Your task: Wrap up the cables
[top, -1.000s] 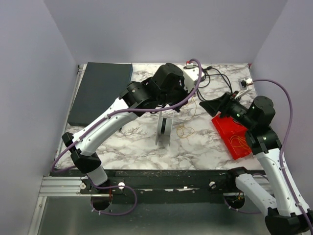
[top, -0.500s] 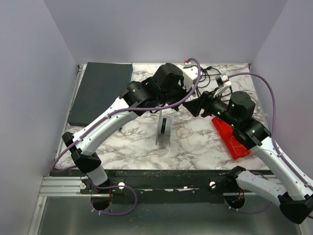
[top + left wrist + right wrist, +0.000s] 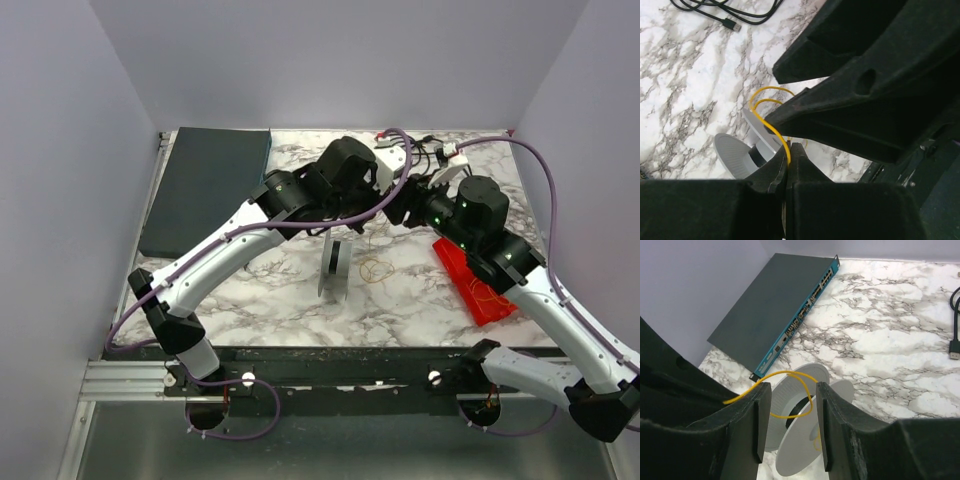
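My left gripper (image 3: 789, 148) is shut on a thin yellow-orange cable (image 3: 765, 106), which loops up from between its tips. In the top view it (image 3: 362, 213) hangs above a grey spool (image 3: 335, 266) standing on edge on the marble table. My right gripper (image 3: 791, 390) is open. Its fingers (image 3: 757, 415) straddle the same cable loop (image 3: 790, 374) without touching it, right next to the left gripper. The spool (image 3: 800, 445) lies below both. Another loose cable loop (image 3: 376, 270) lies on the table right of the spool. More cable (image 3: 489, 292) lies in the red tray (image 3: 462, 262).
A dark network switch (image 3: 205, 188) lies at the far left and also shows in the right wrist view (image 3: 780, 310). A black cord with plugs (image 3: 440, 160) lies at the back; it shows in the left wrist view (image 3: 725, 10). The red tray is under my right arm.
My right arm has swung left from above the red tray to meet the left gripper over the spool. The left arm has barely moved and keeps hold of the cable.
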Controlling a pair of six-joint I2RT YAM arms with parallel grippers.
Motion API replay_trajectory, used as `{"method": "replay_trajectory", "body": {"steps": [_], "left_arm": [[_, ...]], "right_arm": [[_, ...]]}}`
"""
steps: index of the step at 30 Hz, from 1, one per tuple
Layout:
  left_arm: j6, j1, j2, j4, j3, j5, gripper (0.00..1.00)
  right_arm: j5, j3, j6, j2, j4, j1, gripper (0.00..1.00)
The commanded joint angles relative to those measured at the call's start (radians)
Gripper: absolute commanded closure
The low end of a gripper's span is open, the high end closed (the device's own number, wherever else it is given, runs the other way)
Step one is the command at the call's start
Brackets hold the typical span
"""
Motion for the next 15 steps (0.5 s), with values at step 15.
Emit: {"method": "replay_trajectory", "body": {"steps": [15], "left_arm": [[-0.017, 0.030, -0.073, -0.010, -0.036, 0.079, 1.00]], "right_arm": [[0.059, 0.038, -0.053, 0.022, 0.004, 0.060, 0.55]]}}
